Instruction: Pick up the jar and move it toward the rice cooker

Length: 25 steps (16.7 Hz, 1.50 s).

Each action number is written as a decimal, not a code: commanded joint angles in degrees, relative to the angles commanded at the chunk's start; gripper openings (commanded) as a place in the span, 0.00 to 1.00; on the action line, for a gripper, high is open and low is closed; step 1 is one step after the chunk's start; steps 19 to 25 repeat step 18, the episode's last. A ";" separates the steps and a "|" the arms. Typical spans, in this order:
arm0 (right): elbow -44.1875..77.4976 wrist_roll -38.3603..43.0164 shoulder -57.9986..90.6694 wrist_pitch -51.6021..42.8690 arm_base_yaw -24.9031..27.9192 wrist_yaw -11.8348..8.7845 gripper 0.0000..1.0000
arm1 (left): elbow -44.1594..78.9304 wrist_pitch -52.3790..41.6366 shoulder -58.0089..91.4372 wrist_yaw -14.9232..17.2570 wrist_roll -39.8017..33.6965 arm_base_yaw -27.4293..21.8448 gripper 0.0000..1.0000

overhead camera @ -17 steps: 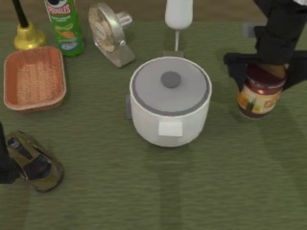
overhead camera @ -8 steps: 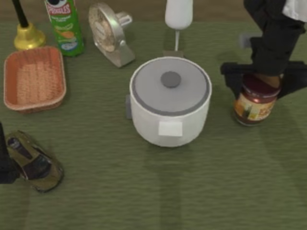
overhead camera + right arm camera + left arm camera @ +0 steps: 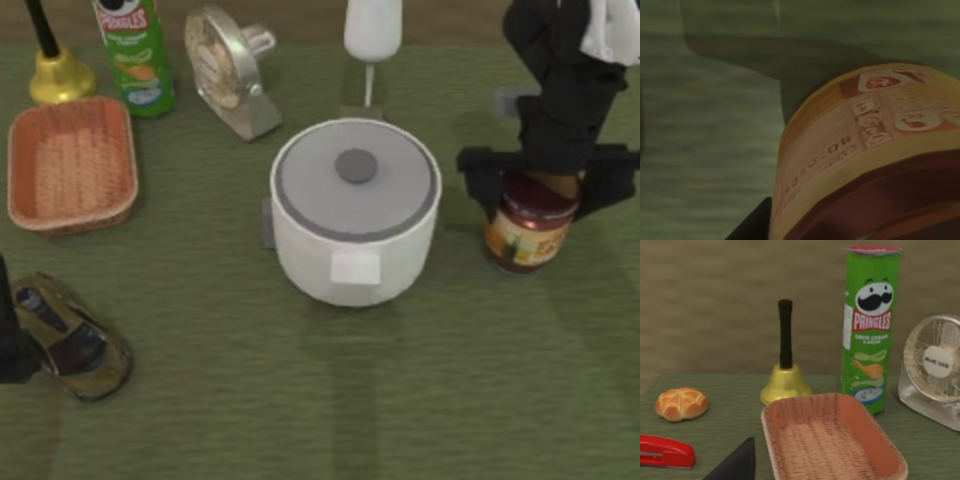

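Observation:
The jar (image 3: pixel 525 235), small with a dark red lid and a yellow-orange label, is just right of the rice cooker (image 3: pixel 355 210), with a narrow gap between them. My right gripper (image 3: pixel 545 180) comes down from above and is shut on the jar at its lid. In the right wrist view the jar (image 3: pixel 865 150) fills most of the picture, and one dark fingertip (image 3: pixel 752 225) lies against its side. My left gripper (image 3: pixel 8 345) is parked at the table's left edge beside a toy car, open, with one fingertip (image 3: pixel 742 462) showing in its wrist view.
Along the back stand a brass bell (image 3: pixel 58 72), a green Pringles can (image 3: pixel 135 55), a silver table fan (image 3: pixel 225 70) and a white object (image 3: pixel 372 28). A wicker basket (image 3: pixel 70 160) and an olive toy car (image 3: pixel 72 338) lie at the left. The left wrist view also shows a bread roll (image 3: pixel 681 404) and a red stapler (image 3: pixel 665 451).
My right gripper has carried the jar a little to the left, toward the rice cooker, and lower toward the table. The left arm has not moved.

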 joint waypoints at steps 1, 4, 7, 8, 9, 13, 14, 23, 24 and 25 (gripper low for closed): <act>0.00 0.00 0.00 0.00 0.00 0.00 0.15 | 0.00 0.00 0.00 0.00 0.00 0.00 1.00; 0.00 0.00 0.00 0.00 0.00 0.00 0.38 | 0.00 0.00 0.00 0.00 0.00 0.00 1.00; 0.00 0.00 0.00 0.00 0.00 0.00 0.60 | 0.00 0.00 0.00 0.00 0.00 0.00 1.00; 0.00 0.00 0.00 0.00 0.00 0.00 0.68 | 0.00 0.00 0.00 0.00 0.00 0.00 1.00; 0.00 0.00 0.00 0.00 0.00 0.00 0.75 | 0.00 0.00 0.00 0.00 0.00 0.00 1.00; 0.00 0.00 0.00 0.00 0.00 0.00 1.00 | 0.00 0.00 0.00 0.00 0.00 0.00 1.00; 0.00 0.00 0.00 0.00 0.00 0.00 1.00 | 0.00 0.00 0.00 0.00 0.00 0.00 1.00; 0.00 0.00 0.00 0.00 0.00 0.00 1.00 | 0.00 0.00 0.00 0.00 0.00 0.00 1.00; 0.00 0.00 0.00 0.00 0.00 0.00 1.00 | 0.00 0.00 0.00 0.00 0.00 0.00 1.00; 0.00 0.00 0.00 0.00 0.00 0.00 1.00 | 0.00 0.00 0.00 0.00 0.00 0.00 1.00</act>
